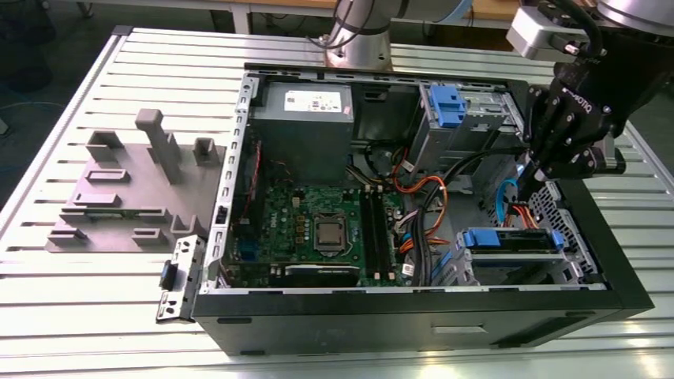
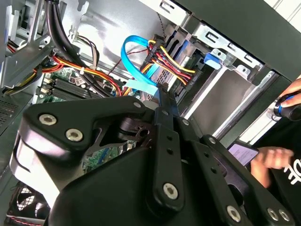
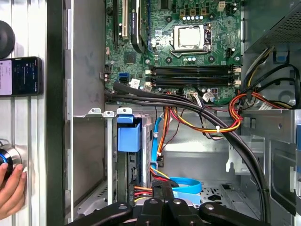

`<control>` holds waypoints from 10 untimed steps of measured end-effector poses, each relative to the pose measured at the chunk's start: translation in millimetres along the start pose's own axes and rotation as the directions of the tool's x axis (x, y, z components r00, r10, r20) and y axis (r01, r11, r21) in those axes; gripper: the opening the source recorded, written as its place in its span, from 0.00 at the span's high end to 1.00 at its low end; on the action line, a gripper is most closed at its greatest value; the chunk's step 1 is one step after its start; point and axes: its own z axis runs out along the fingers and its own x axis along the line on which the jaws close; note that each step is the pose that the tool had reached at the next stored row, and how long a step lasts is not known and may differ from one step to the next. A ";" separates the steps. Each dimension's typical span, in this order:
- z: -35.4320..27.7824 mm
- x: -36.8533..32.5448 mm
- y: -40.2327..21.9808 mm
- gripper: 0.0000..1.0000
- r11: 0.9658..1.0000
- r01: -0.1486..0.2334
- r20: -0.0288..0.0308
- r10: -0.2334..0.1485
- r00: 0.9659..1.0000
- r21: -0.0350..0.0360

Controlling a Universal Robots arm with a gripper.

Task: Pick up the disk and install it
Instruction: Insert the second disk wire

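Observation:
The disk [image 1: 511, 239] sits in the lower drive bay at the front right corner of the open computer case [image 1: 226, 197]. Its blue carrier frame faces up and its silver face is hidden. In the first wrist view the blue carrier end [image 3: 128, 134] stands edge-on in the bay, with red, yellow and black cables running in beside it. My gripper [image 1: 535, 180] hangs over the right side of the case, above and just behind that bay. Its fingers look shut together with nothing between them [image 3: 162, 189]. A light blue flat cable [image 2: 134, 63] curves just past the fingertips.
An upper bay carries a blue latch [image 1: 447, 106]. Thick black cable bundles [image 3: 188, 106] and orange wires cross the case beside the motherboard [image 1: 321, 229]. A grey fixture [image 1: 132, 185] lies on the slatted table at the exterior view's left. A person's hand [image 3: 10, 188] and a phone [image 3: 21, 75] are outside the case wall.

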 end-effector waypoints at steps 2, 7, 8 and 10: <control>0.2 0.0 0.0 0.89 1.000 0.000 0.000 0.000 1.000 0.000; -2.6 0.3 0.0 0.89 1.000 0.000 -0.001 0.000 1.000 0.000; -2.8 0.4 0.0 0.89 1.000 0.000 0.000 0.000 1.000 0.000; -2.8 0.4 0.0 0.89 1.000 0.000 0.000 0.000 1.000 0.000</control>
